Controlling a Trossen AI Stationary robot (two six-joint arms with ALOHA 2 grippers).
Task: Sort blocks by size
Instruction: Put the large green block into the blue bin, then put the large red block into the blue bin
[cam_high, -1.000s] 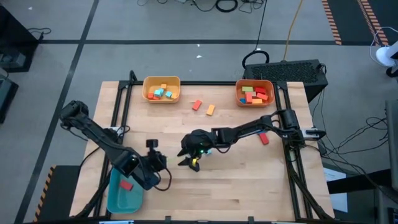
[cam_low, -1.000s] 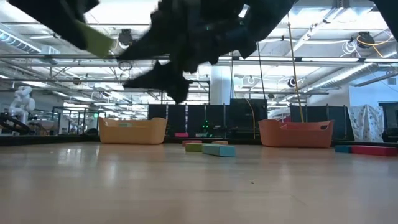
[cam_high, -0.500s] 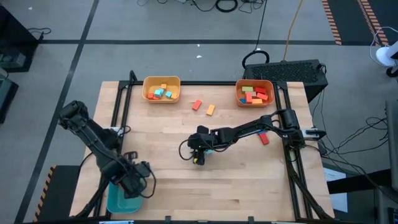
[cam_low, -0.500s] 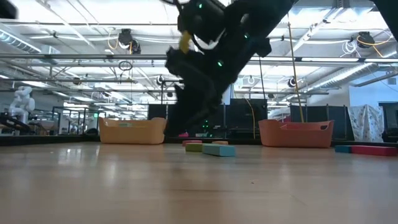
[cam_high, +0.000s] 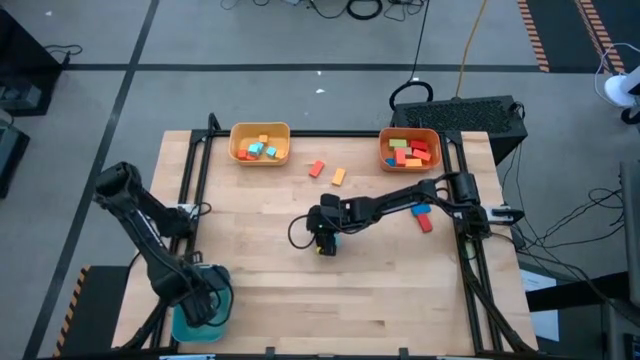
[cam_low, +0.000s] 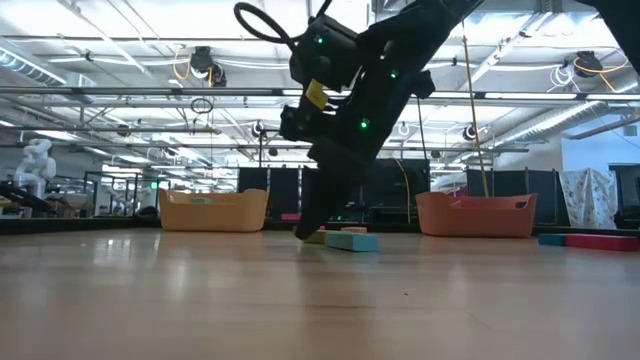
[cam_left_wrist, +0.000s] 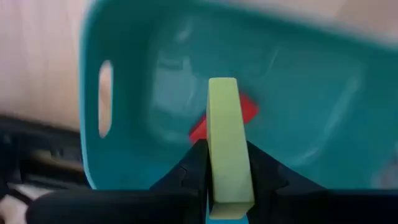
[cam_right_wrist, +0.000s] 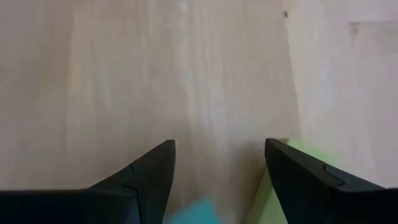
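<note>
My left gripper (cam_left_wrist: 230, 155) hangs over the teal bin (cam_high: 196, 322) at the table's near left corner, shut on a light green bar (cam_left_wrist: 227, 124). A red block (cam_left_wrist: 244, 111) lies in the bin under it. My right gripper (cam_right_wrist: 221, 149) stands open at mid-table (cam_high: 325, 243), slanting down, its tips just above the wood (cam_low: 308, 228). A light blue block (cam_low: 352, 241) and a green block (cam_right_wrist: 292, 177) lie flat on the table right by its fingers; I see no touch. My left gripper pinches the light green bar's two long sides (cam_left_wrist: 229, 163) between its two fingers. The fingers point down from above. The bar is clear of the bin, and one end (cam_left_wrist: 222, 87) stands out past the fingertips over the bin's floor.
At the far edge stand a yellow bin (cam_high: 260, 143) and an orange bin (cam_high: 410, 150), both holding blocks. A red block and an orange one (cam_high: 317, 168) (cam_high: 338, 177) lie loose between them. A red block (cam_high: 425, 224) and a blue one (cam_high: 420, 211) lie under the right arm.
My left gripper has carried the green bar a short way toward the near left corner, over the teal bin, and has turned to point straight down. My right gripper has sunk toward the table and tipped its fingers downward, staying open.
</note>
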